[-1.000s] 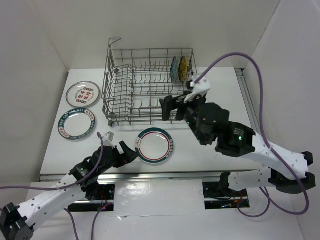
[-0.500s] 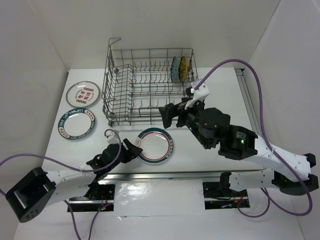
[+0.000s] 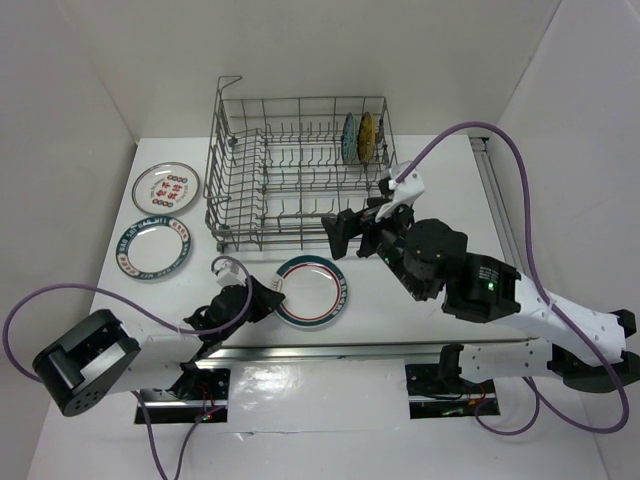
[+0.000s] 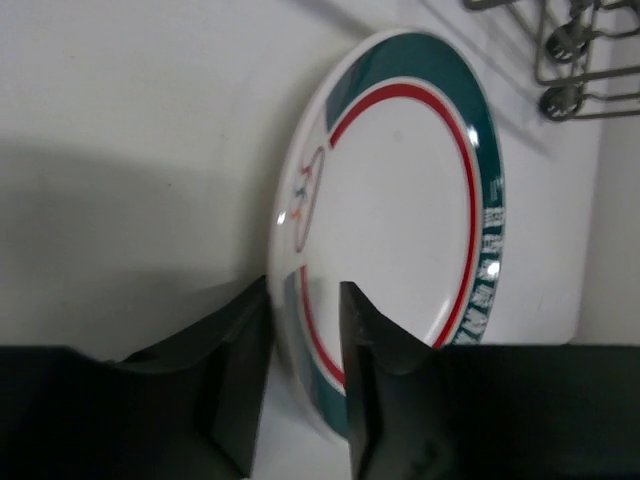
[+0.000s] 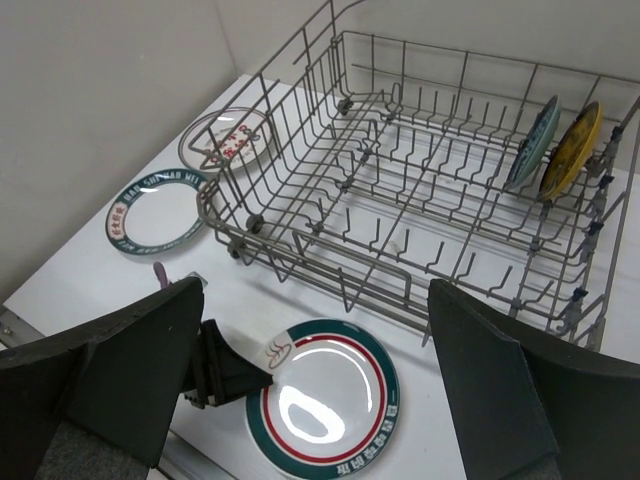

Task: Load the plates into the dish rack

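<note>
We see the left gripper (image 4: pixel 303 310) narrow, its fingers astride the 9 o'clock rim of the red-ringed plate (image 3: pixel 312 291), which lies flat on the bench (image 3: pixel 440 180). Whether they pinch it we cannot tell. At the plate's 12 o'clock stands the dish rack (image 3: pixel 213 170), its near wall between them. A teal plate (image 3: pixel 348 137) and a yellow-brown plate (image 3: pixel 366 136) stand upright at the rack's far right. The right gripper (image 3: pixel 338 232), wide and empty, hangs over that wall. At 10 o'clock lie a red-marked plate (image 3: pixel 166 186) and a second green-rimmed plate (image 3: pixel 154 248).
</note>
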